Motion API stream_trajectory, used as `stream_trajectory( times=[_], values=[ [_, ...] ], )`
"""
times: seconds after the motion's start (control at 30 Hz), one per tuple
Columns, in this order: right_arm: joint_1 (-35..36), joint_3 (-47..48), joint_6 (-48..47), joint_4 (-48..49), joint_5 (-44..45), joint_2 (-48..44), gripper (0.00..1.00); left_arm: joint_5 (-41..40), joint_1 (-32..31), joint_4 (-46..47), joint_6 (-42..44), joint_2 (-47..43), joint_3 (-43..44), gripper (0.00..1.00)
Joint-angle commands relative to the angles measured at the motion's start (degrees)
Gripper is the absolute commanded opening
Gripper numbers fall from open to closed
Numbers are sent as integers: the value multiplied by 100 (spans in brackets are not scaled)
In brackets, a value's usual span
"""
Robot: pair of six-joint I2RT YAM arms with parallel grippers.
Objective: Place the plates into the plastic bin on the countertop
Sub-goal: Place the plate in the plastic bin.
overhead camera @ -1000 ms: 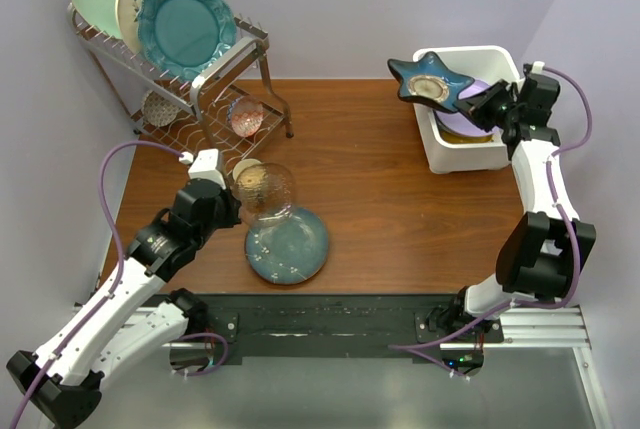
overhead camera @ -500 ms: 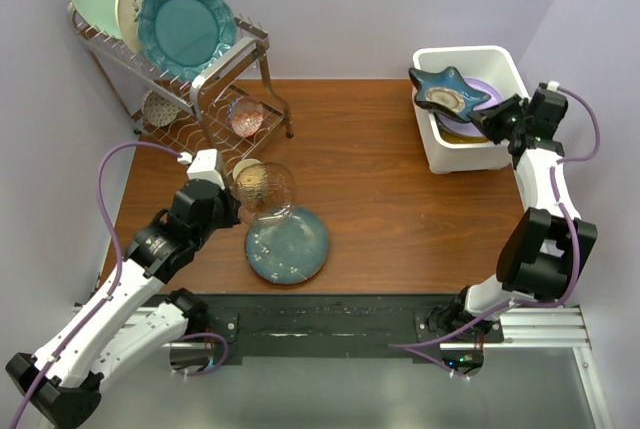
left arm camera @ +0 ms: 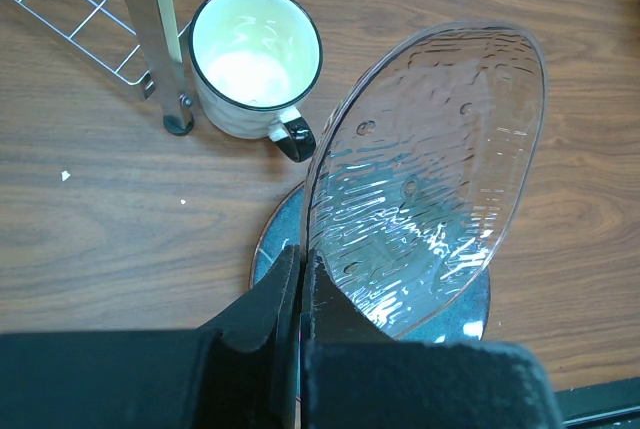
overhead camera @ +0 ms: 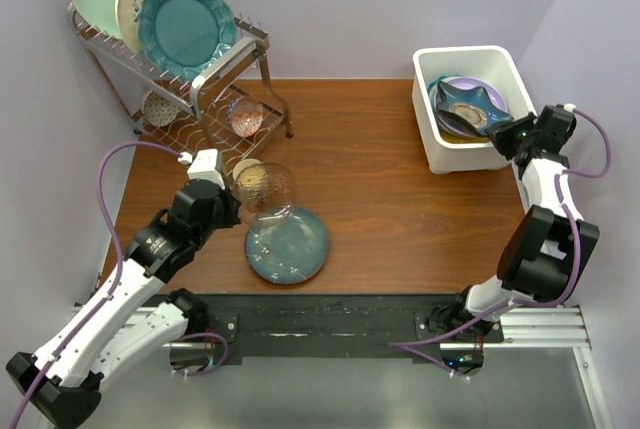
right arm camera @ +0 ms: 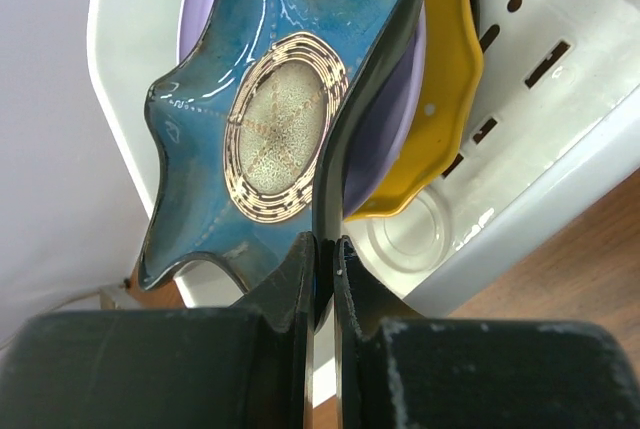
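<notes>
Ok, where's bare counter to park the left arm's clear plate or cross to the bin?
Free: the middle of the countertop, between the teal plate and the plastic bin. Crowded: left side, where wire rack, cup and clear plate bunch; the bin holds stacked plates plus the star plate.

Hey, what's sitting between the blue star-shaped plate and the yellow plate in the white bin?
A lavender plate lies between the star-shaped plate and the yellow plate, seen in the right wrist view.
</notes>
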Motion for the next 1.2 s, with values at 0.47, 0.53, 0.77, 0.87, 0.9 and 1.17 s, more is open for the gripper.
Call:
stream_trajectory(
  times=[0.47,0.53,0.77,0.87,0.9,1.17],
  values=[
    [-40,-58,180,1231,153,105,8,68,39,279,94,71,-52,0],
    [-40,-49,198,1239,56,157,19,86,39,288,94,89,-52,0],
    [-40,-224,285,1336,-76,131,39,86,39,288,94,80,-52,0],
    [-40,-303,303,1362,-137,44,51,86,39,288,94,80,-44,0],
    [-40,-321,321,1362,-137,17,54,86,39,288,103,80,-52,0],
    [-40,-356,312,1362,-155,-360,63,86,39,288,94,98,-52,0]
  ],
)
